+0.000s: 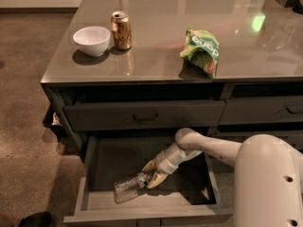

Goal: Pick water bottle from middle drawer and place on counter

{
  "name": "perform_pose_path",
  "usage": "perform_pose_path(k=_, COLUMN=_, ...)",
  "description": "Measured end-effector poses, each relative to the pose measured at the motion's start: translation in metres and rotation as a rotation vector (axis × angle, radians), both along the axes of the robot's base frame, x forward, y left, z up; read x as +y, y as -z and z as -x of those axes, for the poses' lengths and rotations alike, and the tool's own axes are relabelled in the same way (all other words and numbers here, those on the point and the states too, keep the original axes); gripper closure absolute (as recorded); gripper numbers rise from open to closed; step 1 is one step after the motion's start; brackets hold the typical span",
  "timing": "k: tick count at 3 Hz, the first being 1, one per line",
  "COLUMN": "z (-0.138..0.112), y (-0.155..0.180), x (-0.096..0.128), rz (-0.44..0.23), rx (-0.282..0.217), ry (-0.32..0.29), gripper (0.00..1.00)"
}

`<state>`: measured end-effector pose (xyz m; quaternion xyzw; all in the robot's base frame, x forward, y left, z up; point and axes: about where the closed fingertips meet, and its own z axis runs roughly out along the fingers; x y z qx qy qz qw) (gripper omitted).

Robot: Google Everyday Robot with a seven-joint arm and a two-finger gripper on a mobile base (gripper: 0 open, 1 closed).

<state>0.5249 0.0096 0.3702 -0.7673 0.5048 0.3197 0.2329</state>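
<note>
The water bottle (pixel 126 188), small, clear and crinkled, lies on its side on the bare bottom of the open middle drawer (pixel 99 162), cap end pointing right. My gripper (pixel 151 175) is down inside the drawer at the bottle's cap end. It has just closed, with one finger above the neck and one below it. The bottle still rests on the drawer bottom. The glossy grey-brown counter (pixel 156 37) tops the cabinet above.
On the counter stand a white bowl (pixel 92 40), a gold soda can (pixel 121 30) and a green snack bag (pixel 202 50). A closed drawer with a bar handle (pixel 146 117) sits just above the open one. My white arm (pixel 265 174) fills the lower right.
</note>
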Motion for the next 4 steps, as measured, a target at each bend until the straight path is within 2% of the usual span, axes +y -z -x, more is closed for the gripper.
perform_pose_path(k=1, z=-0.003, y=-0.022, x=-0.008, rz=0.018, rx=-0.004, ry=0.001, gripper=1.00)
perform_pose_path(k=2, z=-0.004, y=-0.058, x=-0.022, rz=0.041, rx=-0.022, ry=-0.014, gripper=1.00)
perform_pose_path(k=3, z=-0.007, y=-0.109, x=-0.043, rz=0.085, rx=-0.072, ry=-0.022, gripper=1.00)
perform_pose_path(k=4, z=-0.010, y=-0.175, x=-0.063, rz=0.134, rx=-0.163, ry=-0.014, gripper=1.00)
